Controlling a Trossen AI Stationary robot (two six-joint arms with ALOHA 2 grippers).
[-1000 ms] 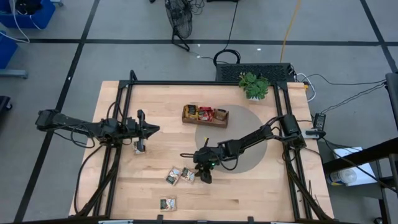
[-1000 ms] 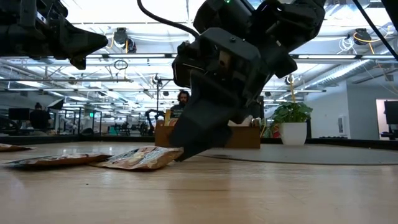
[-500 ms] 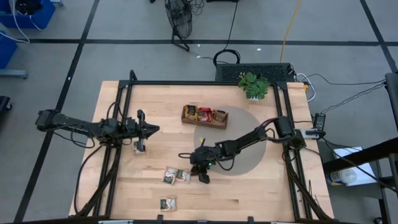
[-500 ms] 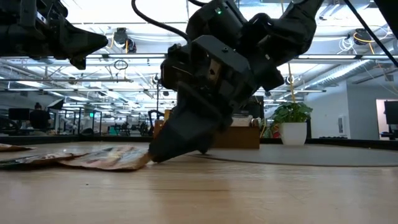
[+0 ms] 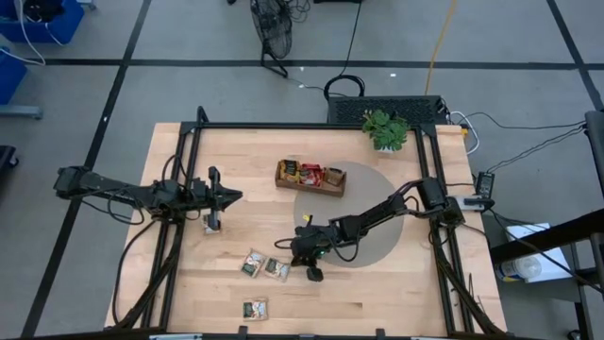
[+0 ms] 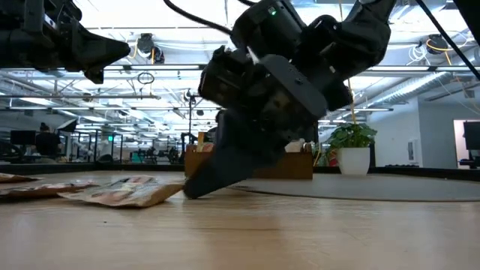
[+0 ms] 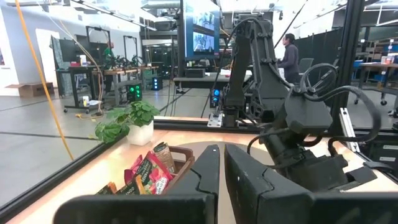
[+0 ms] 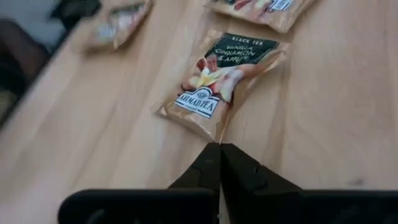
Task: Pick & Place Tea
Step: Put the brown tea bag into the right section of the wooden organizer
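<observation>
Your right gripper (image 8: 219, 163) is at the pick step, low on the table, fingers pressed together with nothing between them; the nearest tea sachet (image 8: 219, 81) lies flat just past the tips, toward 12 o'clock in its wrist view. A second ago those fingers were spread; they have closed short and nudged the sachet outward. Reopen, reach further over its edge. The left gripper (image 5: 229, 196), closed, waits at 9 o'clock; the tray (image 5: 310, 176) sits at 12.

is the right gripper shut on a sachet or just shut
Just shut. The right gripper has its fingertips pressed together on the wood, just short of the tea sachet.
</observation>
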